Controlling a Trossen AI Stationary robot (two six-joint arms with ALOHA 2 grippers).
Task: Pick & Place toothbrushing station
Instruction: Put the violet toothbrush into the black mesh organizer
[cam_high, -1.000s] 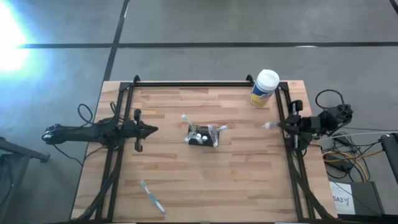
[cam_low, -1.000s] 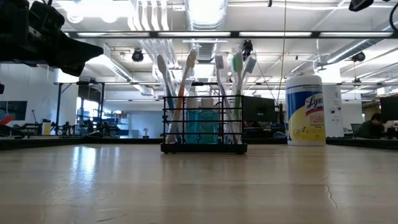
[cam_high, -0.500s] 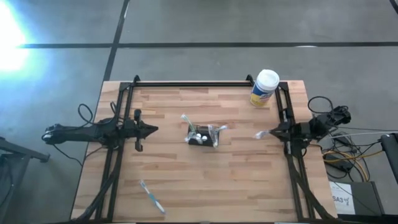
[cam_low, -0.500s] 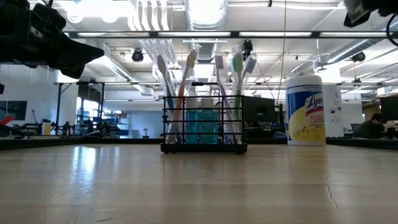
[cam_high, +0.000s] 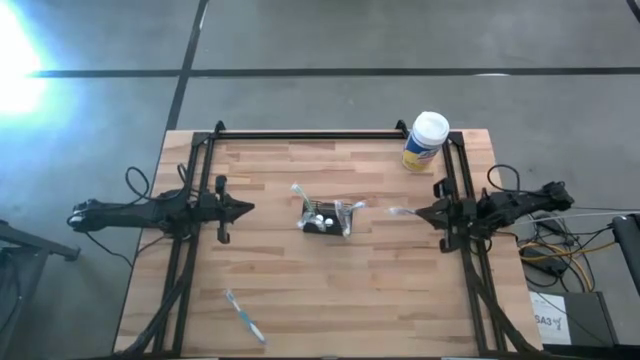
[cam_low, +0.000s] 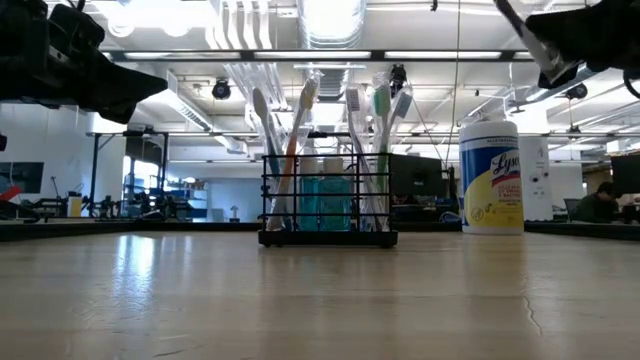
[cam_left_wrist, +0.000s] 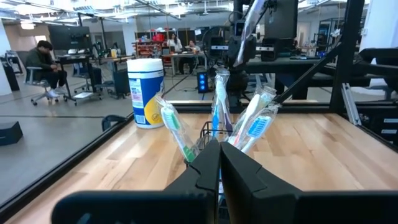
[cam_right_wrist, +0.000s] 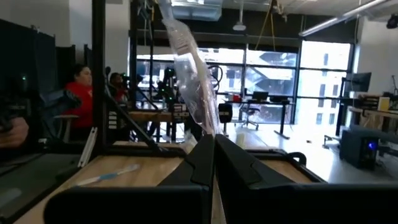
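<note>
The toothbrushing station, a black mesh holder, stands on its base at the table's middle with several toothbrushes upright in it; it also shows in the low view and left wrist view. My right gripper hovers right of it, shut on a clear-wrapped toothbrush. My left gripper waits shut and empty left of the station, above the table. My right gripper pinches one end of the wrapped toothbrush between its two shut fingers, which point roughly level toward the table's left. The brush sticks out ahead of the fingertips, slanting upward, lifted clear of the table.
A white-lidded, yellow-labelled canister stands at the far right corner. A loose toothbrush lies near the front left edge. Black frame rails run along the far edge and both sides. People sit in the room beyond the table.
My right gripper has come down and moved toward the table's left, closer to the station, rolling somewhat as it went. It stays shut on the wrapped toothbrush, which travelled with it and now points at the station.
</note>
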